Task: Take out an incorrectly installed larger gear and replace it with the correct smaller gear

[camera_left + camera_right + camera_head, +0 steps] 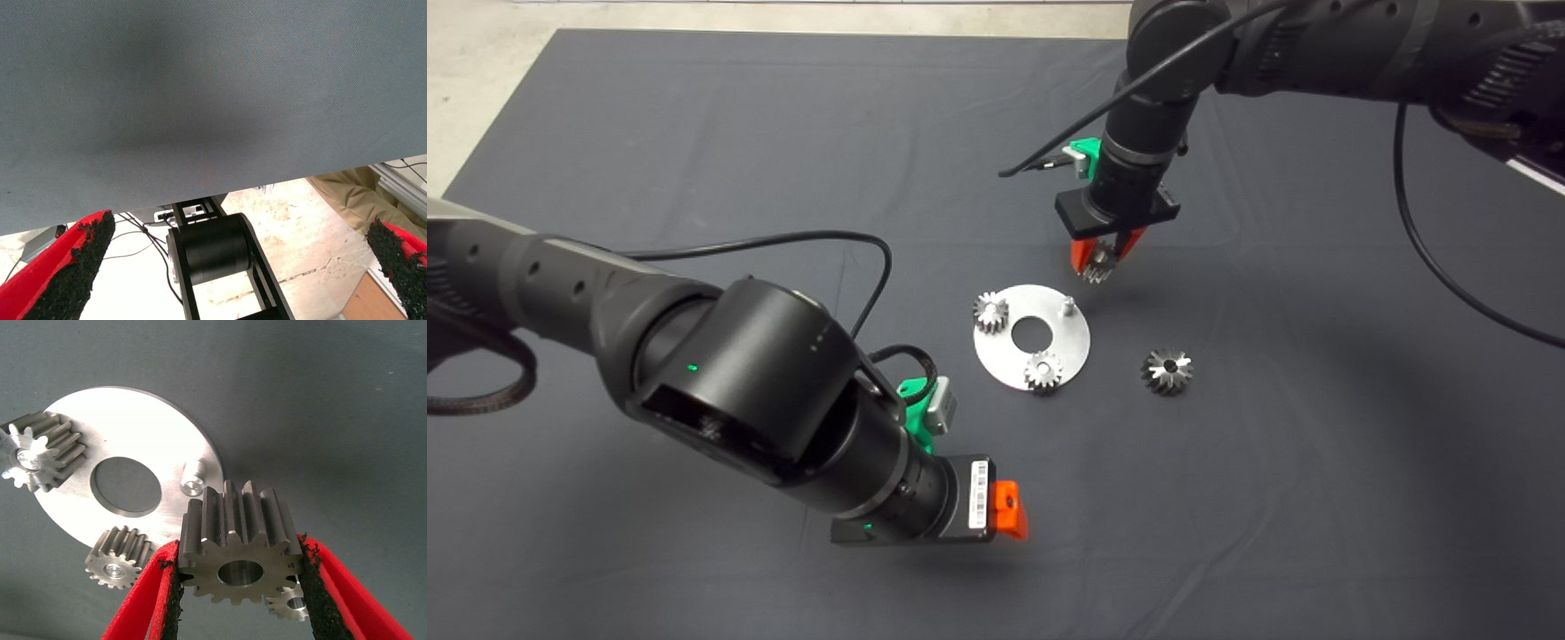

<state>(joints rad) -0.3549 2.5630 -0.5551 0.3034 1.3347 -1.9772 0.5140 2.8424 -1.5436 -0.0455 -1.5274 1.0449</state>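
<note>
Left claw (1009,509) parked low over the tabletop (694,133), fingers spread wide. Beyond, larger gear (1166,371) lying flat beside the round plate (1049,333), face up. Farther, right claw (1104,260) pinching smaller gear (237,543) above the bare peg (1064,306), bore pointing up and down.

Hidden / cut off
Right gripper (1104,260) pads cover small gear (239,550) sides; another gear (291,603) mostly behind it; left gripper (233,267) fingers cropped.
</note>
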